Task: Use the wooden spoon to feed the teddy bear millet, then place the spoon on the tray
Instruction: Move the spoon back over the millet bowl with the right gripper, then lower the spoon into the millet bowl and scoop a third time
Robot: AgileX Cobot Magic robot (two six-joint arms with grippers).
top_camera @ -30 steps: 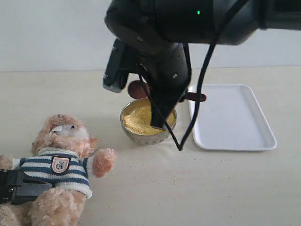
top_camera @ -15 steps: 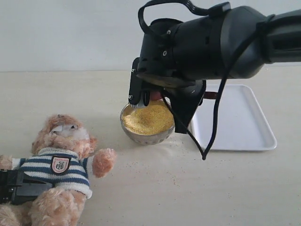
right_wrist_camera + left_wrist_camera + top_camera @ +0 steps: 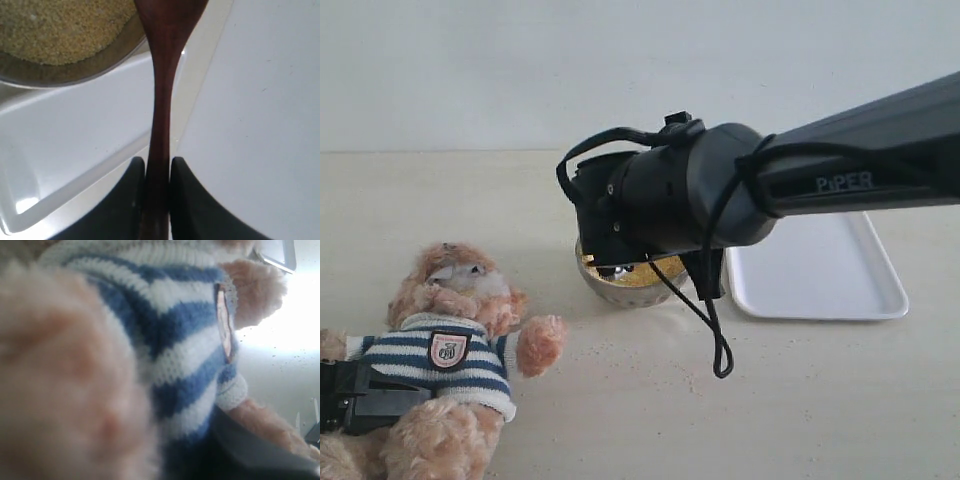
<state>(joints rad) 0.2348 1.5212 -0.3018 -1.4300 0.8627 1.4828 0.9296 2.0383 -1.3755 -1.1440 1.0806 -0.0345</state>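
The right gripper (image 3: 157, 169) is clamped on the wooden spoon (image 3: 161, 90) handle, and the spoon runs straight out toward the millet (image 3: 55, 25). I cannot tell whether the left gripper (image 3: 365, 398), against the teddy bear (image 3: 455, 300), is closed.

The bear (image 3: 450, 340) lies on the table (image 3: 800, 400) at the near left, with the left gripper (image 3: 370, 400) against it at the left edge. The bowl (image 3: 620, 290), with the millet (image 3: 60, 25) in it, stands mid-table, farther off and right of the bear, and the tray (image 3: 820, 275) lies just right of the bowl. The right arm (image 3: 860, 170) reaches in from the right above the tray, and the spoon (image 3: 162, 90) sits in the right gripper (image 3: 157, 167), its head over the bowl's rim.
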